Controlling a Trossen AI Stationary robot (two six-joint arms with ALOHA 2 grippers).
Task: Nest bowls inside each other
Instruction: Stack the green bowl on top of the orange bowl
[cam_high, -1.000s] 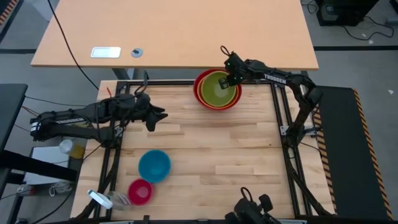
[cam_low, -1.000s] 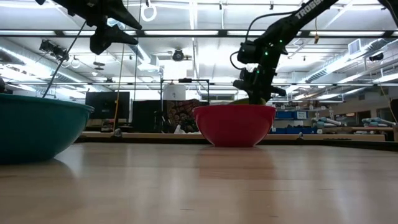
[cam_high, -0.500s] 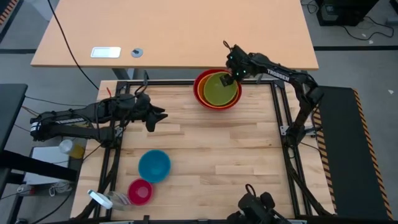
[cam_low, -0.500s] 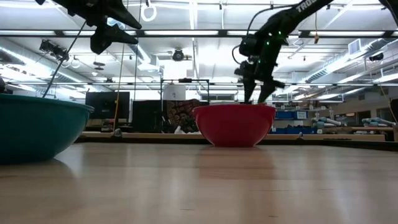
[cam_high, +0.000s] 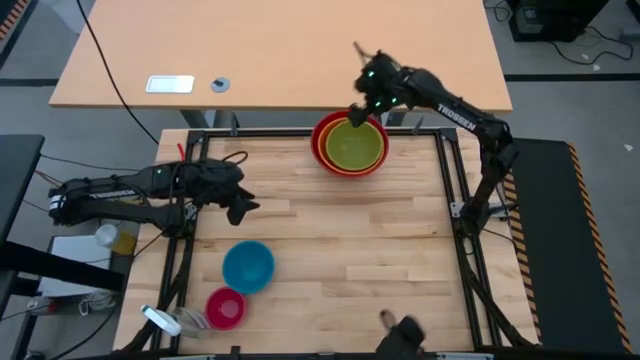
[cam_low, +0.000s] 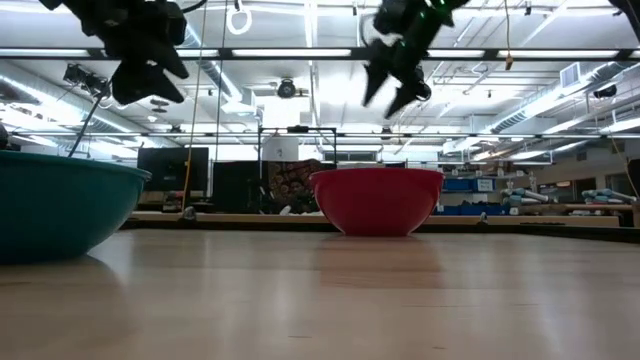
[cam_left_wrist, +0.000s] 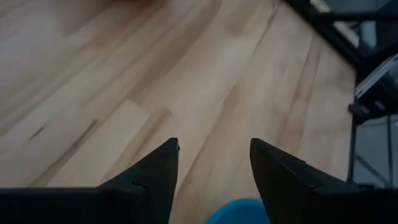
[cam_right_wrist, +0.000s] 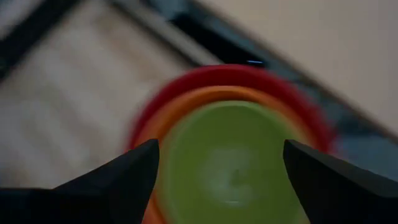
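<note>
The red bowl stands at the table's far edge with the orange bowl and the yellow-green bowl nested in it. The blue bowl and the pink bowl rest on their bases at the near left, apart from each other. My right gripper hangs open above the stack's far rim, clear of it; its wrist view looks down into the yellow-green bowl. My left gripper is open above bare wood at the left, with the blue bowl's rim just ahead of it.
Black frame rails border the wooden table. Beyond the far edge is a tan desk with a white device. A clear object lies at the near left corner. Bare wood spans the middle and right.
My right gripper has opened, let go of the yellow-green bowl, which now sits in the orange one, and risen well above the stack. My left gripper has tipped its fingers downward and shifted slightly toward the blue bowl.
</note>
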